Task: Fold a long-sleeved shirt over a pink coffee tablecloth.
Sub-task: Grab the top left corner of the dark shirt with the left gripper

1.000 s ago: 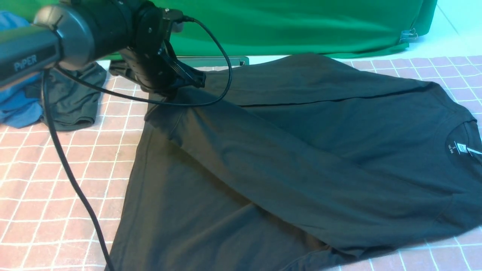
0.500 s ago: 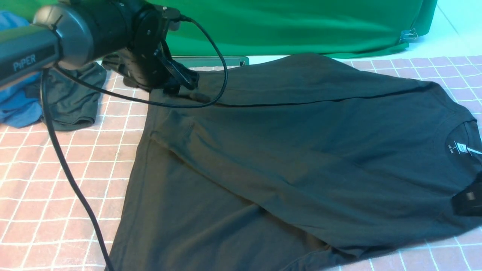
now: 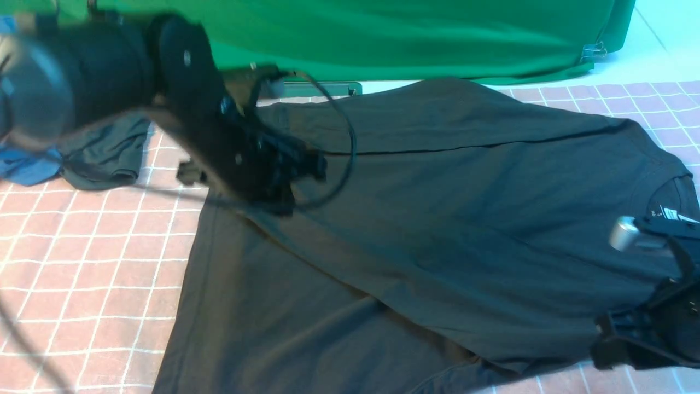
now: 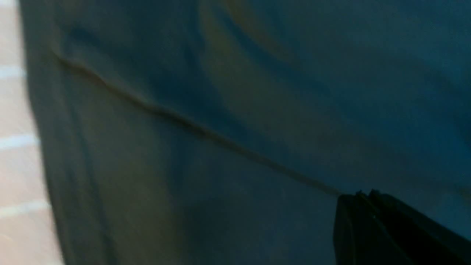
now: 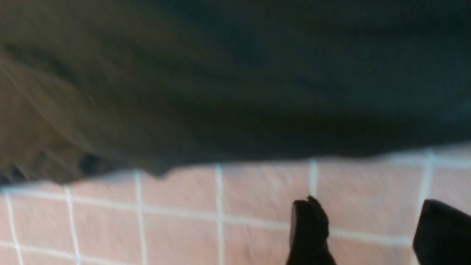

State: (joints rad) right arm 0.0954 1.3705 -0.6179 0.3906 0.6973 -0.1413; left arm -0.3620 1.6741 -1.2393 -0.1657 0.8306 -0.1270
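The black long-sleeved shirt [image 3: 465,219] lies spread on the pink coffee tablecloth [image 3: 82,262], its collar and white neck label [image 3: 675,214] at the right. One sleeve lies diagonally across the body. My left gripper [image 3: 306,164], blurred by motion, hovers over the shirt's left part. Its fingers [image 4: 368,221] are pressed together above the dark fabric [image 4: 220,92], with nothing seen between them. My right gripper [image 3: 604,345] is low at the right, by the shirt's near edge. There it stands open [image 5: 369,209] over the bare pink cloth [image 5: 184,221], just off the shirt's hem [image 5: 239,110].
A bright green cloth [image 3: 410,38] hangs along the back, held by a clip [image 3: 593,52] at its right. A smaller dark grey-green garment [image 3: 104,153] and a blue garment [image 3: 24,167] lie bunched at the far left of the table.
The left gripper let the sleeve drop onto the shirt, shut again and swung nearer and rightward. The right arm came into view at the lower right with its jaws opened.
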